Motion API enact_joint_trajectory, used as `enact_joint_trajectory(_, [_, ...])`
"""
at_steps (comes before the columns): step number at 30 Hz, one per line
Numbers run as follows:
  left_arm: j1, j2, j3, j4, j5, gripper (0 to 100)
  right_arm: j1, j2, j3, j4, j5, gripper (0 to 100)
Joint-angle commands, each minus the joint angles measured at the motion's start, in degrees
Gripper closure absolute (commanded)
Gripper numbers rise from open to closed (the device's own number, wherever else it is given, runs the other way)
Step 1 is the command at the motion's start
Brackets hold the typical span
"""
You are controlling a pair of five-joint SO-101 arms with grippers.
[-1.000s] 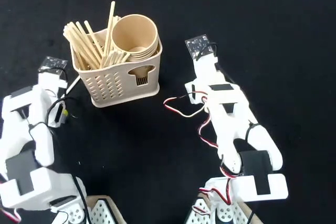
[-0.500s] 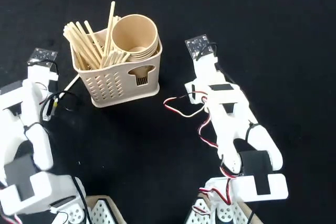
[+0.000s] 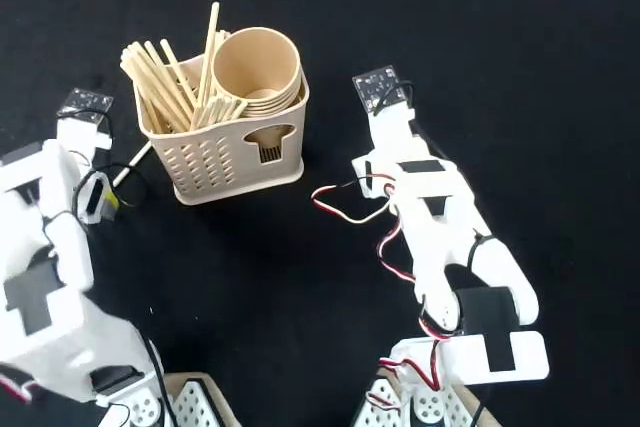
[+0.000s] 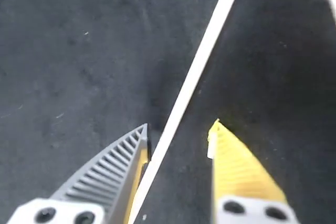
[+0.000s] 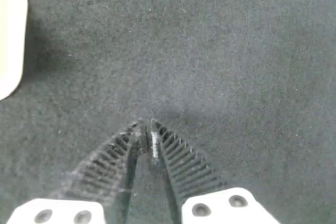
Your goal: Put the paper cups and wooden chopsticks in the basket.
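A beige perforated basket [image 3: 225, 162] stands on the black cloth. It holds stacked paper cups [image 3: 257, 62] and a bundle of wooden chopsticks [image 3: 165, 82]. One loose chopstick [image 3: 133, 163] lies flat on the cloth just left of the basket. In the left wrist view this chopstick [image 4: 197, 72] runs between the fingers of my open left gripper [image 4: 180, 127], close against the grey finger [image 4: 118, 163]. My right gripper [image 5: 146, 126] is shut on nothing, low over bare cloth right of the basket, whose corner [image 5: 9, 40] shows nearby.
The left arm [image 3: 50, 237] stands at the table's left side. The right arm [image 3: 440, 227] stretches up the middle with red and white cables [image 3: 350, 209] beside it. Black cloth [image 3: 520, 97] covers the table right of the arms.
The left arm's wrist has shifted left and away from the front edge, toward the loose chopstick. The right arm, the basket and its contents have not moved.
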Motion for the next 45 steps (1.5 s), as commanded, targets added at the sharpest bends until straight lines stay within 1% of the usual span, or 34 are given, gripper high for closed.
enact_joint_trajectory(1, [-0.3, 7.6, -7.2, 0.0, -0.5, 86, -0.7, -0.2, -0.3, -0.4, 0.5, 98.7])
enact_joint_trajectory(7, [-0.4, 9.2, -7.4, 0.1, -0.5, 98, -0.7, -0.2, -0.3, -0.4, 0.5, 98.7])
enact_joint_trajectory(9, [-0.7, 9.2, -7.6, 1.4, -0.4, 97, -0.7, -0.2, -0.3, -0.4, 0.5, 98.7])
enact_joint_trajectory(13, [-1.9, 8.6, -8.6, 8.1, -0.7, 97, -0.7, -0.2, -0.3, -0.4, 0.5, 98.7])
enact_joint_trajectory(16, [-4.1, 5.6, -7.8, 11.6, -0.7, 97, -0.7, -0.2, -0.3, -0.4, 0.5, 98.7])
enact_joint_trajectory(18, [-5.8, 2.4, -5.3, 13.2, -0.9, 97, -0.7, -0.2, -0.3, -0.4, 0.5, 98.7])
enact_joint_trajectory(21, [-8.7, -4.0, 2.2, 13.9, -4.4, 97, -0.7, -0.2, -0.3, -0.4, 0.5, 98.7])
enact_joint_trajectory(23, [-11.7, -8.8, 9.2, 13.1, -7.7, 97, -0.7, -0.2, -0.3, -0.4, 0.5, 98.7])
enact_joint_trajectory(25, [-15.3, -12.7, 16.0, 9.1, -10.9, 97, -0.7, -0.2, -0.3, -0.4, 0.5, 98.7])
enact_joint_trajectory(27, [-18.3, -16.5, 21.6, 4.8, -11.4, 95, -0.7, -0.2, -0.3, -0.4, 0.5, 98.7])
enact_joint_trajectory(30, [-20.8, -20.7, 25.2, 3.7, -11.3, 82, -0.7, -0.2, -0.3, -0.4, 0.5, 98.7])
enact_joint_trajectory(31, [-21.0, -21.9, 25.5, 3.7, -11.1, 80, -0.7, -0.2, -0.3, -0.4, 0.5, 98.7])
enact_joint_trajectory(34, [-20.0, -24.3, 24.7, 3.9, -10.0, 80, -0.7, -0.2, -0.3, -0.4, 0.5, 98.7])
enact_joint_trajectory(38, [-14.8, -24.8, 22.5, 4.4, -7.5, 79, -0.7, -0.2, -0.3, -0.4, 0.5, 98.7])
enact_joint_trajectory(42, [-9.8, -24.8, 22.2, -2.1, -1.1, 79, -0.7, -0.2, -0.3, -0.4, 0.5, 98.7])
enact_joint_trajectory(45, [-7.6, -24.8, 21.9, -4.6, -0.6, 80, -0.6, -0.3, 0.0, -0.4, 0.5, 98.7])
